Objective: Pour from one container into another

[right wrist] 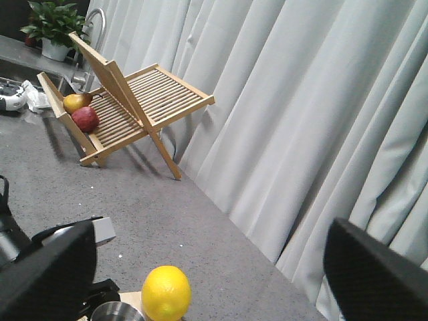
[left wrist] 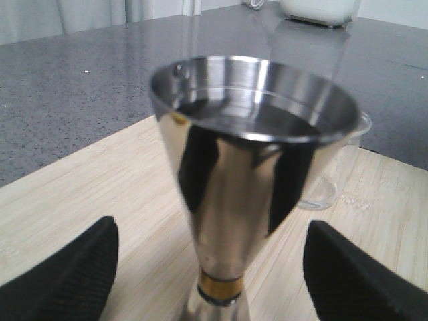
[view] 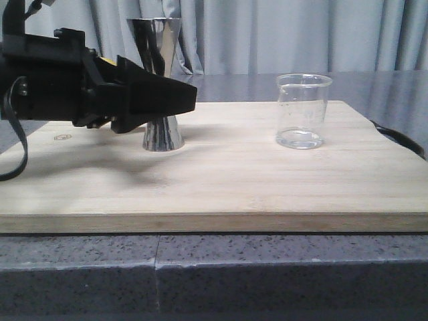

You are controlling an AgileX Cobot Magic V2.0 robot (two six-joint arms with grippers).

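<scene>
Glass beaker [view: 303,111] stands upright on the wooden board [view: 221,180], right of centre in the front view, pouring lip at the rim, a little clear liquid pooled at the bottom. Steel jigger [view: 159,87] stands upright on the same board, to the left and well apart from the beaker; taller than it, hourglass shape, its waist hidden behind the arm in the front view. Left wrist view shows the jigger [left wrist: 244,174] close up: gold band at the narrow waist, upper cup holding liquid, the beaker's lip [left wrist: 348,144] peeking from behind its rim. Left pincer [view: 187,97] reaches in from the left at the height of the jigger's middle; released, its two black fingers [left wrist: 63,281] spread wide either side of the jigger's stem, neither touching it. Board lies on a grey speckled surface [view: 200,267], pale curtain behind. Right pincer [right wrist: 207,294] shows only in its own wrist view, raised and aimed away from the board; released, fingers far apart with nothing between them. Beyond it: a yellow lemon [right wrist: 166,293] on the back left corner of the board, a folding wooden rack [right wrist: 130,107] holding a red fruit and a yellowish one, a potted plant [right wrist: 53,27] at the far end.
</scene>
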